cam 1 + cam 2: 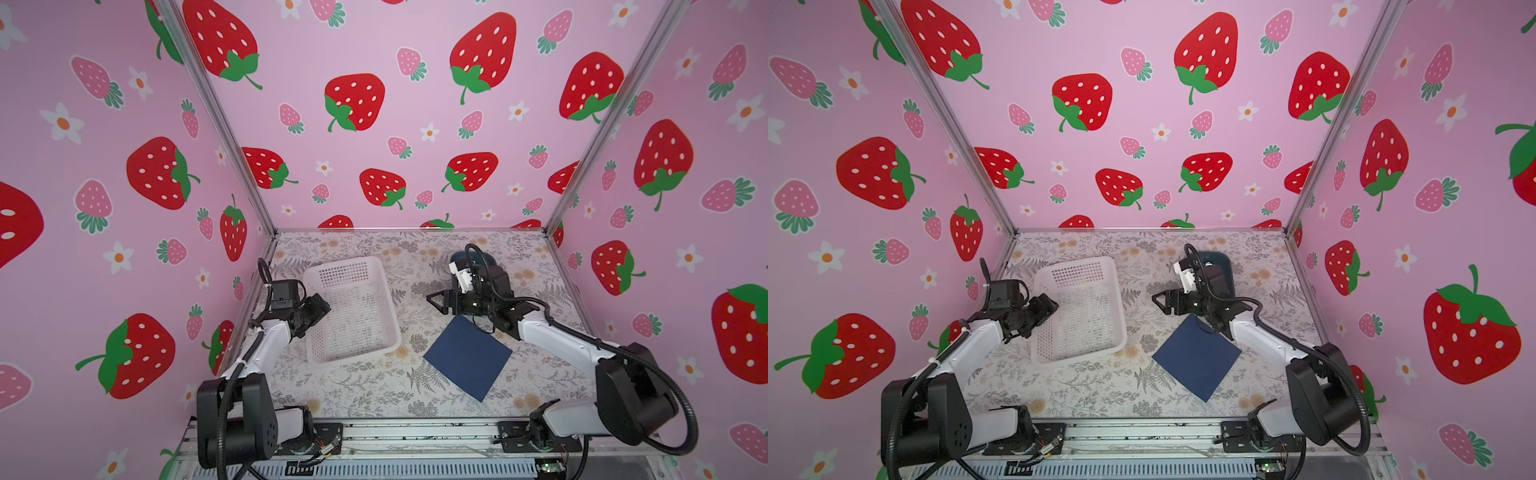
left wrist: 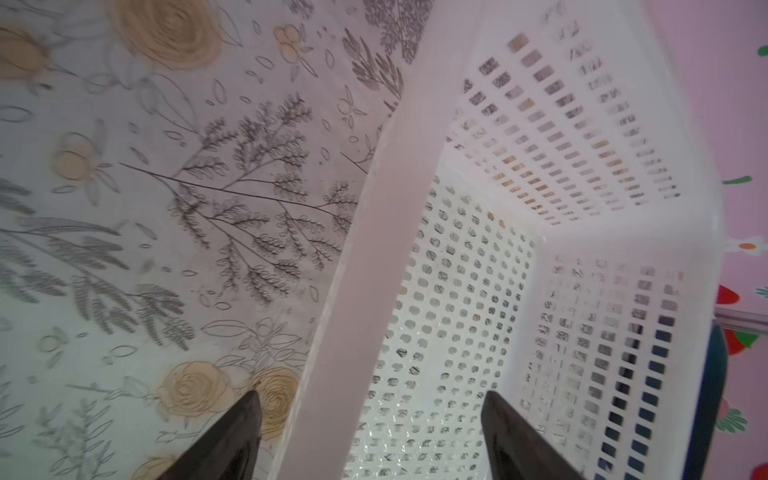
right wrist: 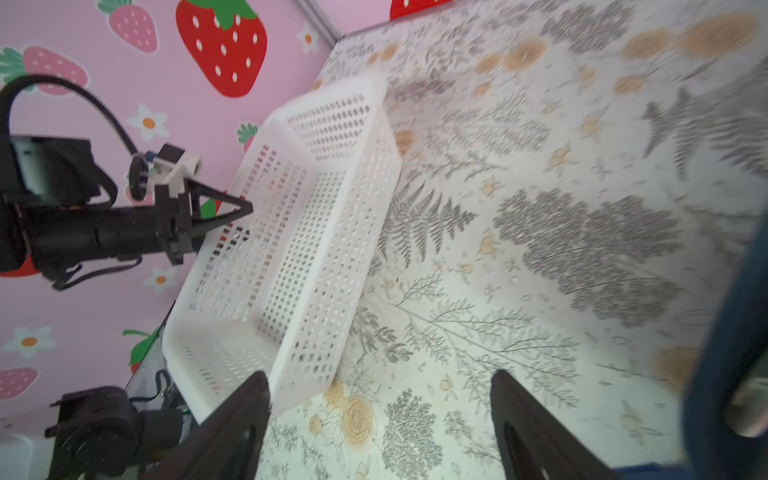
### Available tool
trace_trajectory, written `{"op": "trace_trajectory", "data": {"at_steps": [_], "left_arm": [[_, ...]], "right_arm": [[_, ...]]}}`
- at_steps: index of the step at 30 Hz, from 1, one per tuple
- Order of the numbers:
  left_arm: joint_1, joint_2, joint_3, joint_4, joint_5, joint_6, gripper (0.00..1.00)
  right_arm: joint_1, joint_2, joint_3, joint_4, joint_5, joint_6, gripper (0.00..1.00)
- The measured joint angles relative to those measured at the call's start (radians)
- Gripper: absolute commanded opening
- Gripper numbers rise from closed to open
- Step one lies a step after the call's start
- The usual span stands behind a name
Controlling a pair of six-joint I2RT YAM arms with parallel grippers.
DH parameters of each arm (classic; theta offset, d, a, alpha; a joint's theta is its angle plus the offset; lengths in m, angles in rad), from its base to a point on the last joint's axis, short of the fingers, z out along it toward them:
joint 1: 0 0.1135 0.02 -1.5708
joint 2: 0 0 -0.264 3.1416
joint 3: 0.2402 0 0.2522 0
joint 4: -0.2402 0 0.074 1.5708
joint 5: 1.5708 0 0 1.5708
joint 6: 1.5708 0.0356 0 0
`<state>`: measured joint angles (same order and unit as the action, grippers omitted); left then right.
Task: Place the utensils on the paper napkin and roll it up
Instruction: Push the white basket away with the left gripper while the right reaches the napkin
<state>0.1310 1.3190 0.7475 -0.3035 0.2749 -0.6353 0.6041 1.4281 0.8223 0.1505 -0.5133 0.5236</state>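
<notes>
The paper napkin [image 1: 467, 359] [image 1: 1196, 357] is a dark navy square lying flat at the centre right of the floral table. My right gripper [image 1: 433, 300] [image 1: 1156, 299] [image 3: 380, 390] hovers just beyond the napkin's far corner, pointing left. It is open, with only table between its fingers. My left gripper [image 1: 322, 309] [image 1: 1050, 305] [image 2: 374, 411] is open astride the left rim of a white basket [image 1: 340, 262] [image 2: 374, 249], one finger outside and one inside, neither touching it. The utensils are out of view.
The white perforated basket [image 1: 1075, 262] [image 3: 328, 91] stands at centre left with nothing visible in it. A teal tray [image 1: 484, 259] [image 1: 1219, 259] [image 3: 727, 332] sits at the back right, mostly hidden behind my right arm. Strawberry-patterned walls close in three sides.
</notes>
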Motion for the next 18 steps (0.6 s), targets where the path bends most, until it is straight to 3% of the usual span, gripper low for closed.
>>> {"op": "trace_trajectory", "data": {"at_steps": [7,18], "left_arm": [[-0.009,0.224,0.208,0.032,0.129,0.006,0.79],[-0.117,0.58,0.612,0.03,0.172,0.002,0.8]], "right_arm": [[0.129,0.145,0.07,0.007,-0.023,0.048,0.87],[0.18,0.17,0.055,0.058,-0.04,0.113,0.93]]}}
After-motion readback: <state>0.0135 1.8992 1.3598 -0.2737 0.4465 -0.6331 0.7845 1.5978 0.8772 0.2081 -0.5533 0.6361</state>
